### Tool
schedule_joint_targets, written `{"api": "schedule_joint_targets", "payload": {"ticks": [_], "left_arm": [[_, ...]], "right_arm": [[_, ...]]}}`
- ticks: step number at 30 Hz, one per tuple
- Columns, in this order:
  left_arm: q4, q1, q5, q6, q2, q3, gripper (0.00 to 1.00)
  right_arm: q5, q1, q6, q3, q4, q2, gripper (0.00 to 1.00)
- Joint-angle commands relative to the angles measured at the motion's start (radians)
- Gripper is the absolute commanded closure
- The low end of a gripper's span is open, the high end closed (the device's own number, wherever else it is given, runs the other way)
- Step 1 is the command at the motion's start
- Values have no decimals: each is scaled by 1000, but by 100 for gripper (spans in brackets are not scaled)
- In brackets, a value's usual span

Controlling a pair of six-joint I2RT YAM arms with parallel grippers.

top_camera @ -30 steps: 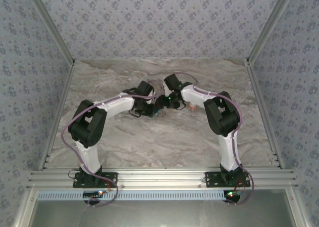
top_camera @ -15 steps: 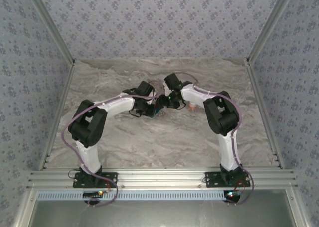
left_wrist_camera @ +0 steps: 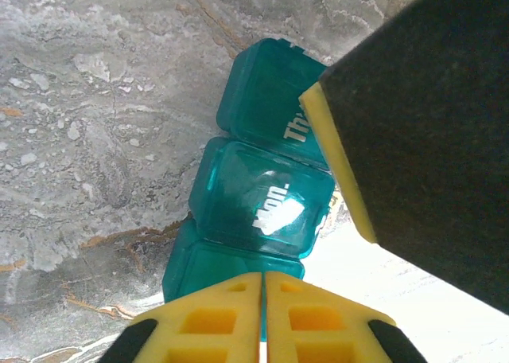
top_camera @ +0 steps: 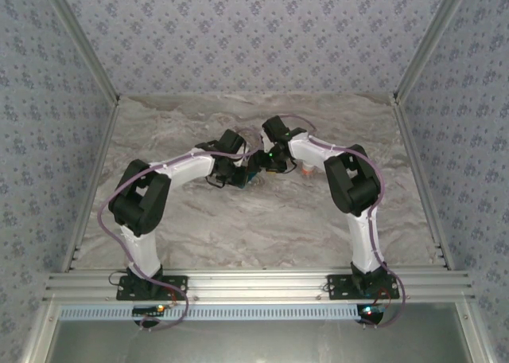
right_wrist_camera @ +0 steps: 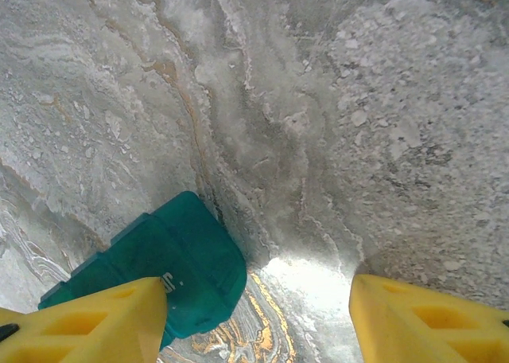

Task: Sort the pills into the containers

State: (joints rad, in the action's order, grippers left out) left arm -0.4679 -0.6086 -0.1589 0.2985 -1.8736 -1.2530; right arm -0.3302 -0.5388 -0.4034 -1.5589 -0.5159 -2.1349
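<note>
Left wrist: left gripper (left_wrist_camera: 263,283) was seen pinched shut above the teal pill box (left_wrist_camera: 262,196); right gripper (right_wrist_camera: 258,293), spread wide, needed centring astride its end.

one teal pill box (right_wrist_camera: 159,259), three lids (left_wrist_camera: 270,200) showing, a left arm (top_camera: 179,170) and a right arm (top_camera: 350,180).

The top camera looks down on the table (top_camera: 238,228) from behind. Both wrist cameras face it closely, sharing the pill box (left_wrist_camera: 262,196) (right_wrist_camera: 175,259).

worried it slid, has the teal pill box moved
No, the teal-blue rectangular plastic pill box sits where it was, judged against the rear edge of the grey marbled table.
</note>
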Motion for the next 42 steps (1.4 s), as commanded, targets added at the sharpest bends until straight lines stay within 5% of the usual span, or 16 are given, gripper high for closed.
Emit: {"api": "schedule_joint_targets", "payload": {"ticks": [1, 8, 19, 32, 42], "left_arm": [[-29, -6, 27, -14, 20, -3, 88], [-41, -11, 68, -28, 15, -6, 83], [-49, -10, 61, -44, -26, 1, 94], [-61, 6, 40, -59, -91, -12, 94], [-75, 11, 5, -69, 25, -83, 85]], "right_arm": [[-17, -2, -8, -26, 13, -39, 35], [-22, -2, -13, -35, 15, -48, 35], [-23, -2, -14, -39, 8, -53, 35], [-24, -3, -14, -45, -1, -54, 35], [-32, -2, -13, -50, -15, -43, 35]]}}
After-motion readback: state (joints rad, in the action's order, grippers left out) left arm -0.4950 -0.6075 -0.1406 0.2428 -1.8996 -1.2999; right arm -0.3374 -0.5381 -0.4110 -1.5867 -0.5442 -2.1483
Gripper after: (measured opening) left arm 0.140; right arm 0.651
